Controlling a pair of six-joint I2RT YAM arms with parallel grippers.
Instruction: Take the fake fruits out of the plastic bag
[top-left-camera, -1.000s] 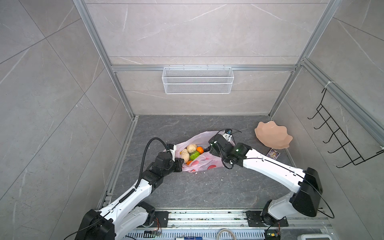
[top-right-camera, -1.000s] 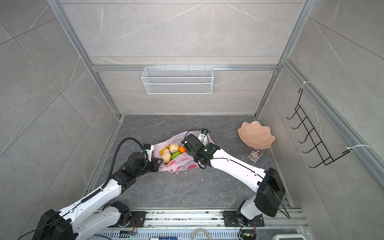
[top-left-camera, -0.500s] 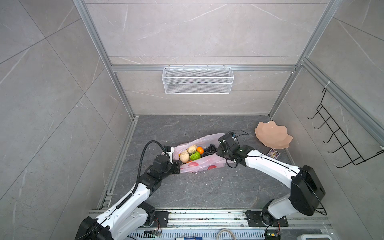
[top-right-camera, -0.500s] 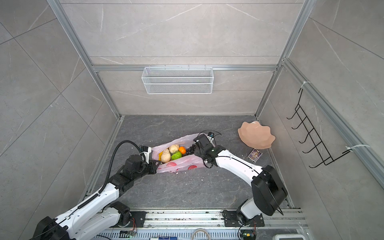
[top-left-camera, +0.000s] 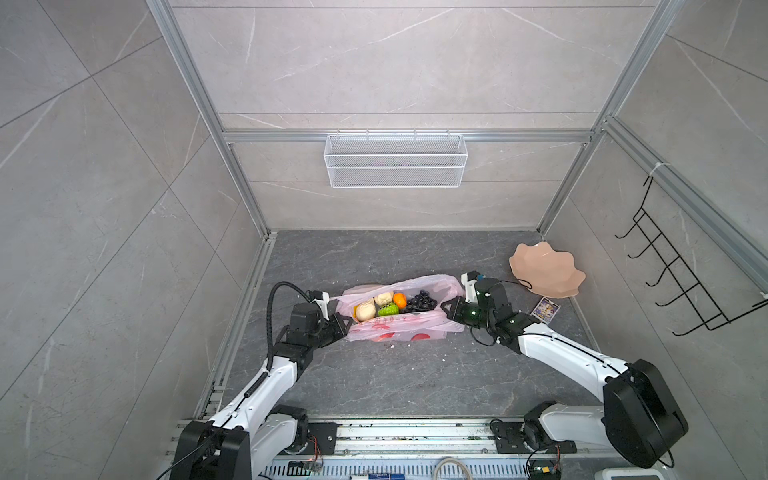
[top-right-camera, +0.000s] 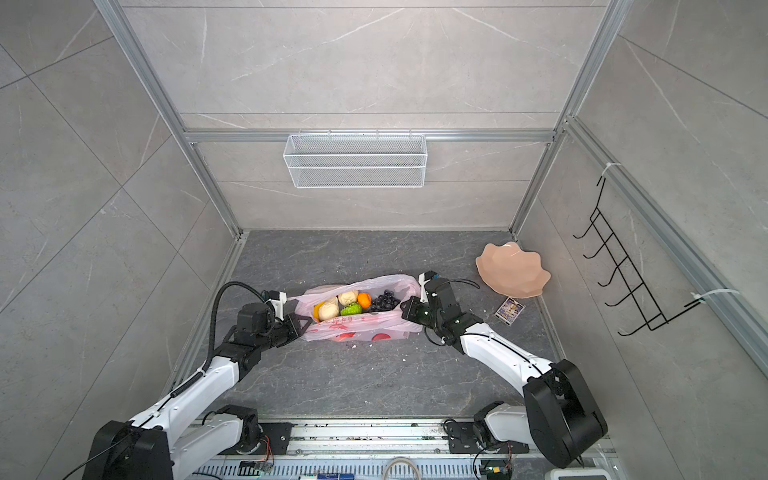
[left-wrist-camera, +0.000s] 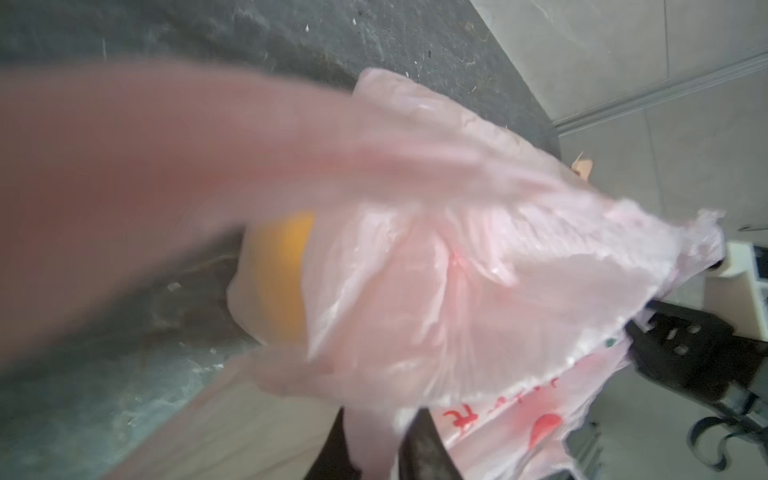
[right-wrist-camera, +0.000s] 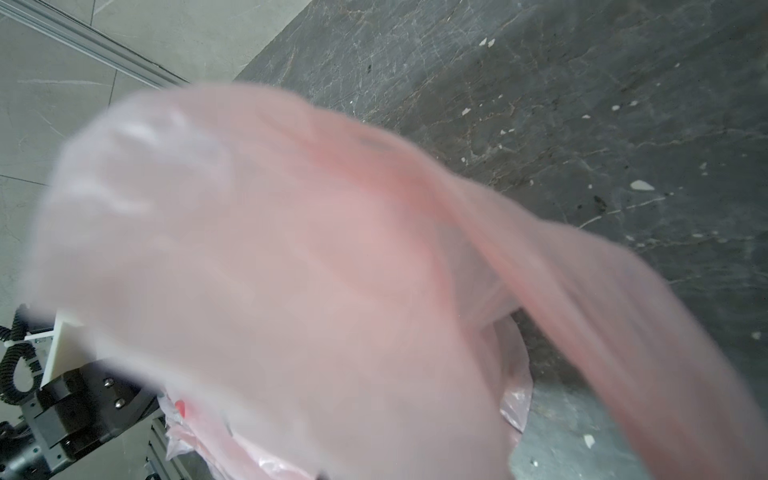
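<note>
In both top views, fake fruits (top-left-camera: 382, 307) inside plastic bag (top-left-camera: 399, 329), wrists see film, right jaws clamping it, left jaws unclear

1. The plastic bag (top-left-camera: 399, 326) lies mid-floor between the left gripper (top-left-camera: 345, 323) and the right gripper (top-left-camera: 445, 309).
2. The fake fruits (top-left-camera: 388, 306) lie inside it.
3. The dish (top-left-camera: 546, 276) stands right of and behind the bag.
4. A card (top-left-camera: 545, 309) lies just before the dish.

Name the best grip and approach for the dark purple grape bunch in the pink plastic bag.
Probably pinch the dark purple grape bunch across its top, straight down through the open mouth of the pink plastic bag. It lies uncovered at the right end; a round orange fruit and bag film crowd its sides.
</note>
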